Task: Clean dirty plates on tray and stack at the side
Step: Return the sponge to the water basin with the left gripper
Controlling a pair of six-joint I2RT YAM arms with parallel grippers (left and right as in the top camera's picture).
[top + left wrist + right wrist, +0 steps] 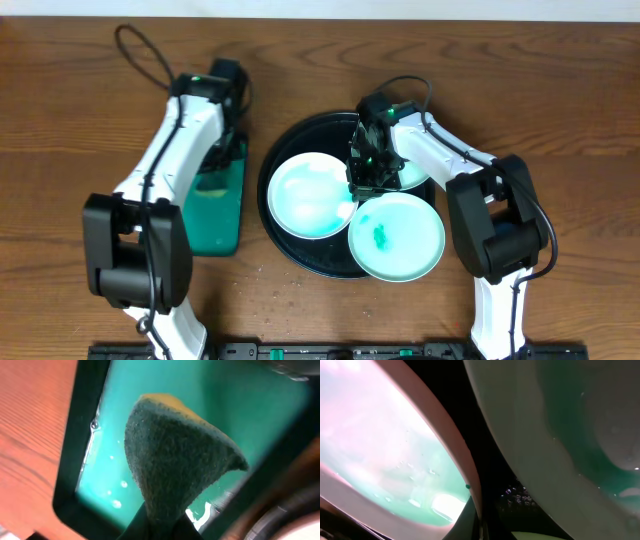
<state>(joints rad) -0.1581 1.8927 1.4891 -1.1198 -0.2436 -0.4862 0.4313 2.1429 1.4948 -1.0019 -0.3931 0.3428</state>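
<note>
The big black tray (290,250) holds three plates. A white plate (305,195) with a teal smear lies at its left. A mint plate (405,240) with a teal spot overlaps the tray's front right rim. Another mint plate (418,172) lies at the back right, mostly hidden by my right arm. My right gripper (366,175) is shut on the white plate's right rim; the right wrist view shows that rim (385,450) between the fingers (481,525), with a mint plate (560,425) beside it. My left gripper (226,140) is shut on a green-and-yellow sponge (175,455).
A rectangular black-rimmed green tray (215,215) with wet droplets lies left of the round tray, and the sponge hangs over it (250,405). Brown wooden table (560,100) surrounds everything. A black rail runs along the front edge (330,350).
</note>
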